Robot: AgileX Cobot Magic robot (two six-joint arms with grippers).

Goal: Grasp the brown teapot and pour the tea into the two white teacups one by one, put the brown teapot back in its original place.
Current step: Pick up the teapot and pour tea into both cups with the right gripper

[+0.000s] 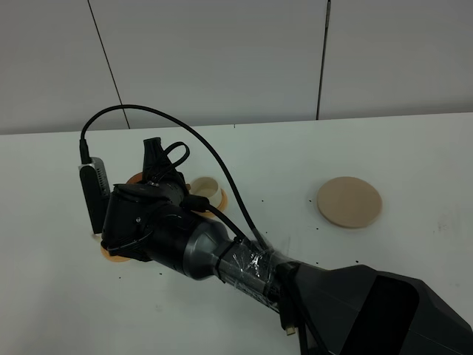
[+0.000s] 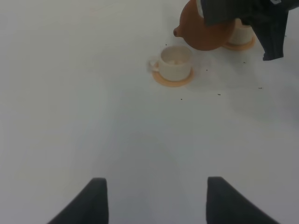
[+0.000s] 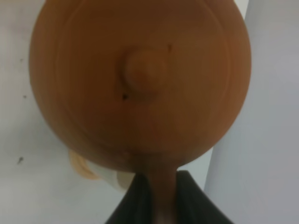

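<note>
Your brown teapot (image 3: pixel 140 74) is off its coaster and up in the right gripper (image 3: pixel 159 203), whose fingers (image 3: pixel 196 205) are clenched on the loop handle. In the right wrist view you look straight down on the lid and its knob. Under the pot's edge you can see part of the far teacup (image 3: pixel 108 176) and a sliver of the far saucer (image 3: pixel 80 164). In the left wrist view the right gripper hides the top of that cup. The nearer teacup (image 2: pixel 175 60) stands on the nearer saucer (image 2: pixel 172 80), close by on the spout side. Your left gripper (image 2: pixel 154 200) hangs released, jaws wide, above the white table (image 1: pixel 414 148). The beige coaster (image 1: pixel 349 201) lies well apart, to the right in the high view, where the arm hides the pot.
</note>
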